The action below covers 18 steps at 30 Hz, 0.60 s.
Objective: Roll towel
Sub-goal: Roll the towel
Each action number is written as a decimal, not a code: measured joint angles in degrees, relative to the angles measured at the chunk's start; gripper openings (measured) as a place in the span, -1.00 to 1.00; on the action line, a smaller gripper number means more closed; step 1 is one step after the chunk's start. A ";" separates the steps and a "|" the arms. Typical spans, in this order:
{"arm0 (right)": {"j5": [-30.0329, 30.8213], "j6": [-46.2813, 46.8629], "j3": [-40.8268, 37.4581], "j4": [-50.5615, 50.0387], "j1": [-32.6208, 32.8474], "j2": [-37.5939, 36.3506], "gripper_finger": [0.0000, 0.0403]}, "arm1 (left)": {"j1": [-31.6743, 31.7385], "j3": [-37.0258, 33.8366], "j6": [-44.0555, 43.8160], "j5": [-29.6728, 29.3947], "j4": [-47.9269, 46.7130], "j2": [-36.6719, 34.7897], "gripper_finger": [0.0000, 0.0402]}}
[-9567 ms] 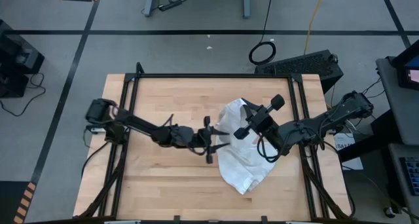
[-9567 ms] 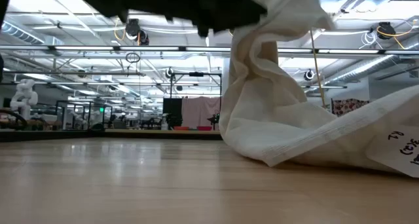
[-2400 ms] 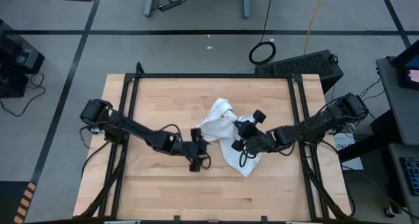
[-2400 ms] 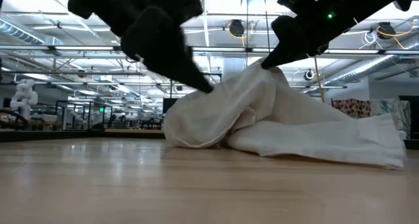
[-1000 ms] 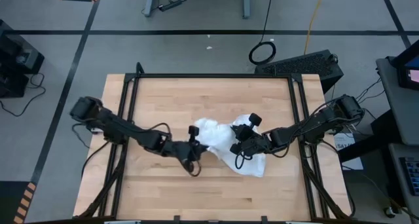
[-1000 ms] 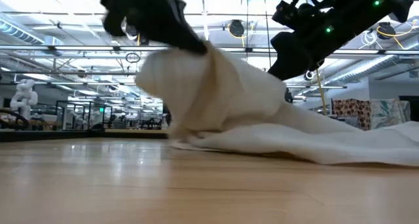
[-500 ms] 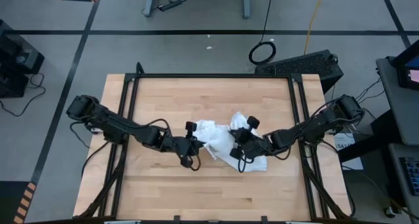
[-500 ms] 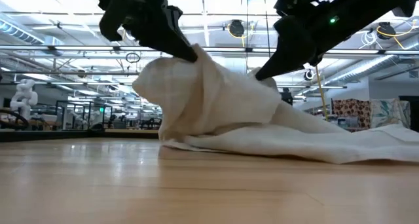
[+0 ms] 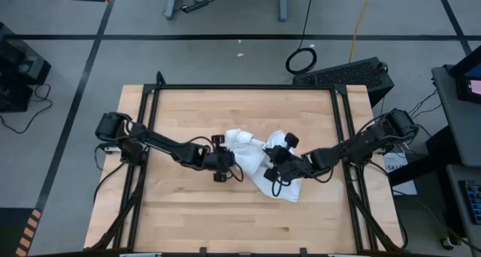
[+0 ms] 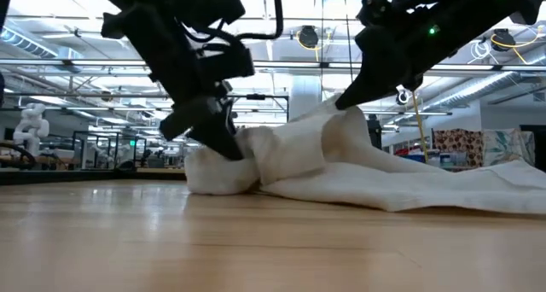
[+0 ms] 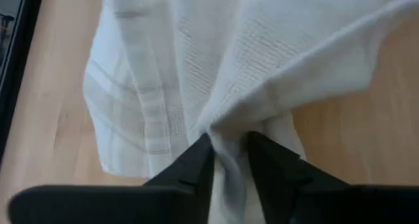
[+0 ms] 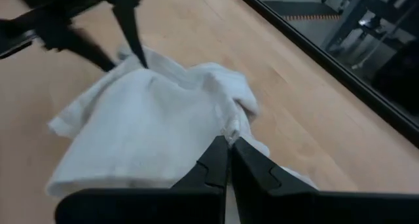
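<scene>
The towel (image 9: 261, 161) is lying bunched and crumpled at the centre of the wooden table (image 9: 188, 114), not yet in anything like a roll. The left gripper (image 9: 225, 163) is letting go of the towel's left end, its fingers opening around a gathered fold, as its wrist view shows (image 11: 229, 155); in the low view that end rests on the tabletop. The right gripper (image 9: 276, 167) is gripping a fold just right of centre, its fingers closed on the cloth (image 12: 228, 145) and holding it slightly raised. Holding that fold probably lets the arms spread or turn the cloth over itself.
</scene>
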 joint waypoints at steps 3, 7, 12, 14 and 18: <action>-0.02 1.09 0.00 -0.76 -0.44 0.00 -0.97 | -2.31 0.00 0.02 -0.90 1.00 -0.06 -0.28; -0.03 1.14 0.00 -0.83 -0.45 0.00 -0.97 | -6.64 0.00 2.01 -6.00 4.86 -0.04 -0.13; -0.06 1.25 0.00 -0.85 -0.45 0.00 -0.97 | -10.49 0.00 8.67 -10.47 11.54 0.53 -0.08; -0.06 1.60 0.00 -0.87 -0.45 0.00 -0.97 | -11.40 0.00 12.26 -10.50 13.83 1.06 -0.08; -0.15 1.92 0.00 -0.90 -0.45 0.00 -0.97 | -12.40 -0.04 21.14 -7.87 15.89 3.77 -0.08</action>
